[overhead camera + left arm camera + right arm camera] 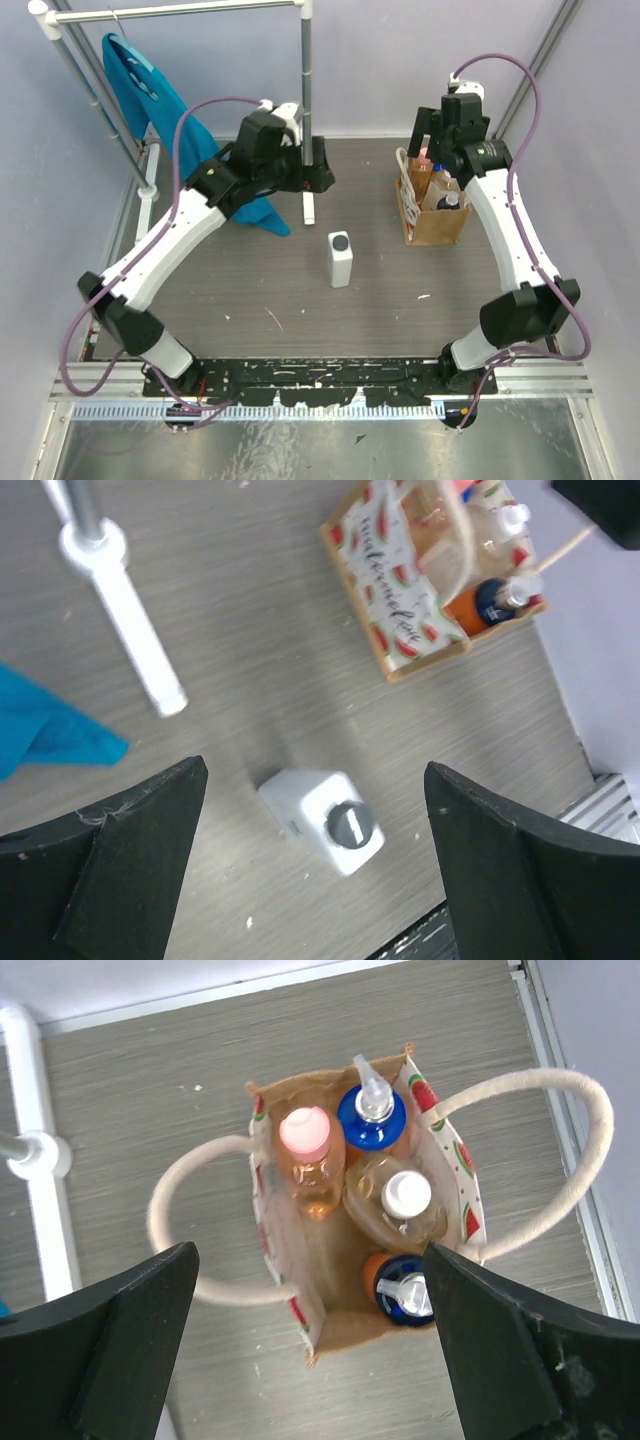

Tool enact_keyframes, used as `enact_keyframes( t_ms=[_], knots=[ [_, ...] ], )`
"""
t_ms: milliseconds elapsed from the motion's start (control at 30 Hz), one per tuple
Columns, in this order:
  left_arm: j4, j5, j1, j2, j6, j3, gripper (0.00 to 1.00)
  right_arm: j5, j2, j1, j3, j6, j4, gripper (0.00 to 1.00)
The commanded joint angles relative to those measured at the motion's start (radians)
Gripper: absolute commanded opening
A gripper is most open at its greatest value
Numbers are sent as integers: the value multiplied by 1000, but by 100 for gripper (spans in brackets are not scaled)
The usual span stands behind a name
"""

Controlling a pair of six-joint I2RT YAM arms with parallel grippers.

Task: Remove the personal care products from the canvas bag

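- While the right gripper [310, 1252] hangs wide open and holds nothing, the canvas bag [275, 1235] stands directly beneath it, mouth up, between the two fingers in the wrist view.
- Two pale cord handles [156, 1216] loop outward to either side of the bag's mouth and lie clear of the bottles.
- Four bottles stand inside the bag: a pink-capped bottle [312, 1155], a blue-capped pump bottle [372, 1115], a clear amber bottle with white cap [405, 1200] and an orange bottle with blue top [398, 1285].
- One white rectangular bottle [325, 820] with a dark cap stands upright on the table, below the left gripper [315, 770], whose fingers are likewise spread wide and empty.
- Beside the left gripper are a white rack foot [130, 630] and a teal cloth [50, 730]; neither touches the white bottle.
- From the left gripper, the bag sits well apart, across the table.
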Motion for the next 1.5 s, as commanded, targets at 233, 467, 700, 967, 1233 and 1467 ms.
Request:
enact_keyframes(
  t_ms=[233,467,700,967,1233,1467],
  knots=[
    [-118,134,-50,431,33,649,98,-142,240,-191,82,-87,63,96],
    [-123,209,-53,567,-1,811,98,-156,287,-224,20,-120,82,96],
    [-60,228,-63,631,-51,836,97,-235,361,-242,-8,-142,65,94],
    [-53,228,-95,735,-82,946,97,-229,385,-242,-52,-208,63,92],
    [-16,247,-95,736,-105,922,97,-216,374,-243,-42,-204,18,42],
    [-24,215,-105,724,-116,901,95,-201,233,-242,-55,-159,72,33]
  ],
)
